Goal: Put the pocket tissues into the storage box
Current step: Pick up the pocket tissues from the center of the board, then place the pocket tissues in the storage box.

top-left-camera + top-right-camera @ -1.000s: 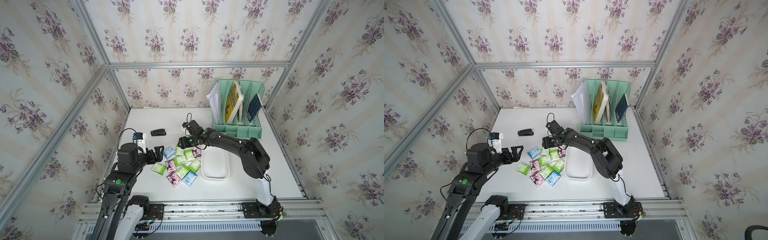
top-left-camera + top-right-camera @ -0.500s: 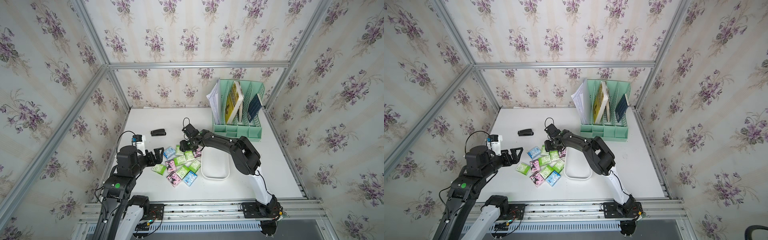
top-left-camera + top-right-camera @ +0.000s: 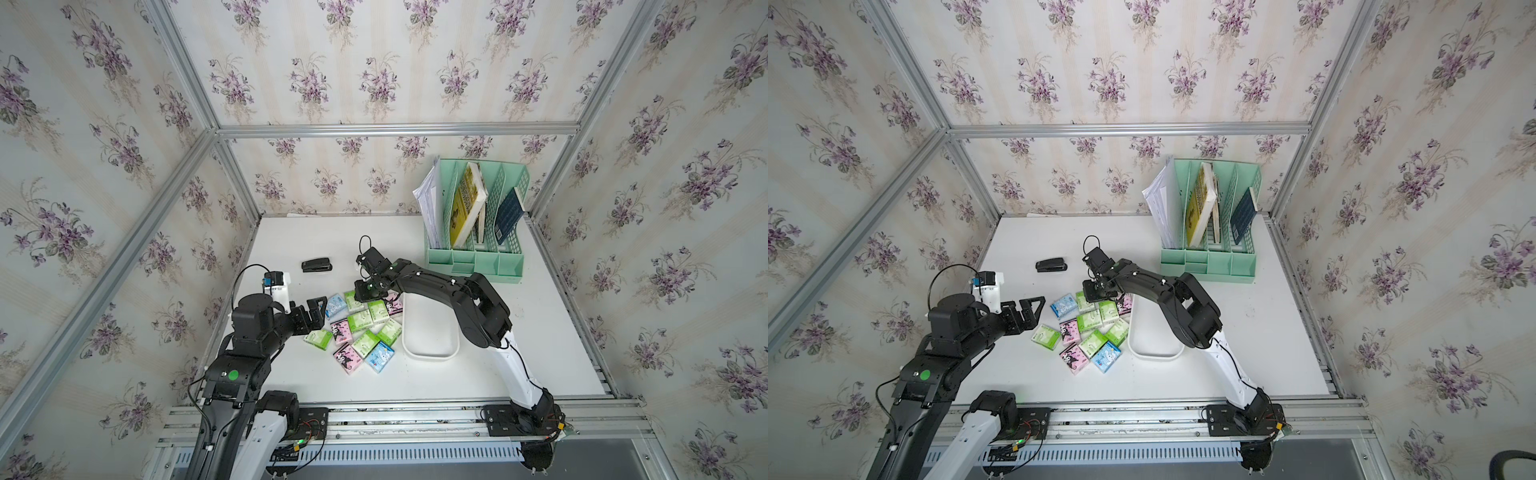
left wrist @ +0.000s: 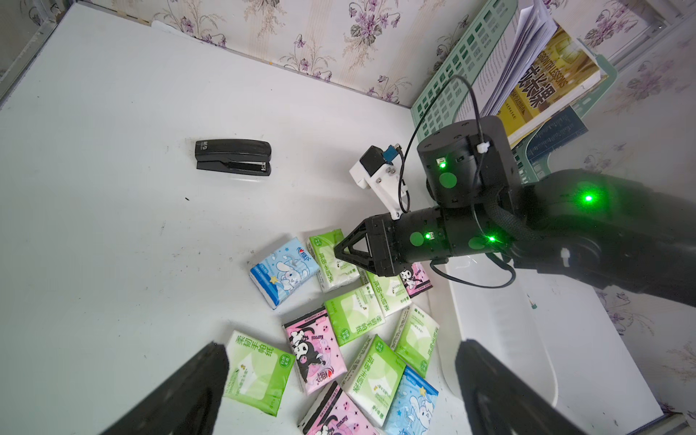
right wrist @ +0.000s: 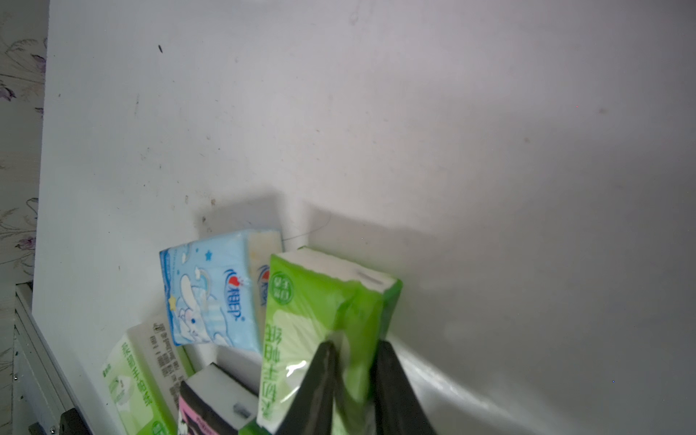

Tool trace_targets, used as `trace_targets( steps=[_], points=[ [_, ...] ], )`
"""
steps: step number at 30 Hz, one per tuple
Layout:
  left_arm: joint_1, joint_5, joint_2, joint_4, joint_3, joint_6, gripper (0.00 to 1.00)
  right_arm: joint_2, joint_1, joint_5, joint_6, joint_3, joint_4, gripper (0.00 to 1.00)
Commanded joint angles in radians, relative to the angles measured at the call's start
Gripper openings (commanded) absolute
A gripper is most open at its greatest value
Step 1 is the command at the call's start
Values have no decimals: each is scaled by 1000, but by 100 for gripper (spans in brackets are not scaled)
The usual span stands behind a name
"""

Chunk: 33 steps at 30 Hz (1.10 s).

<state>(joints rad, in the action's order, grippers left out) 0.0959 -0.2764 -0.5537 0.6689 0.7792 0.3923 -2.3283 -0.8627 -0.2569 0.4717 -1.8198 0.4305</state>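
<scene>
One left gripper (image 3: 318, 312): released, fingers spread wide, poised at the left edge of the tissue cluster.

One black stapler (image 3: 316, 264): lies flat on the table, well apart from the cluster on its far side. A pale "M&G" mark is on its back end.

Eleven pocket tissues (image 3: 360, 321): a loose cluster on the table, just left of the storage box (image 3: 428, 332), with the rightmost packs at its rim.
- Six light green packs (image 4: 258, 373), printed with Chinese characters ending 手帕纸.
- Three pink packs (image 4: 314, 350) with a dark cartoon figure, lettered "Kuromi".
- Two blue packs (image 4: 284, 275) with a white long-eared figure, a red heart and 相印.

One right gripper (image 5: 356, 344): clenched on the end of a green pack (image 5: 320, 312) at the cluster's far edge, pinching its wrapper. The pack sits tilted. Whether it is clear of the table cannot be told.

One storage box: white, shallow, with rounded corners. The right arm crosses its far end.

One mint green organizer (image 3: 478, 264), far right corner: it holds loose papers (image 3: 430, 203), a yellow book (image 4: 546, 83) reading "GROWTH LESSONS" with large Chinese characters, and a dark blue book (image 3: 508, 216) whose print is illegible.

Surface: white table (image 3: 540, 332), scuffed, with grey smudges and specks.

Room: cream striped wallpaper (image 3: 374, 75) with purple flower sprigs, and aluminium frame rails (image 3: 395, 129).
</scene>
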Motion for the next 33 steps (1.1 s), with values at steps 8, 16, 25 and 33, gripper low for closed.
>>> trace_targets(
  steps=[8,16,25,33],
  points=[
    [-1,-22,-16,67,60,-23,99,139,-1,71,-36,-6,-12,0],
    [1,-26,-14,97,104,1,99,378,20,132,-123,37,24,0],
    [9,-37,-1,88,100,26,99,794,165,99,-117,571,0,0],
    [14,-47,-23,62,96,49,99,937,223,101,-2,855,-68,0]
  ],
)
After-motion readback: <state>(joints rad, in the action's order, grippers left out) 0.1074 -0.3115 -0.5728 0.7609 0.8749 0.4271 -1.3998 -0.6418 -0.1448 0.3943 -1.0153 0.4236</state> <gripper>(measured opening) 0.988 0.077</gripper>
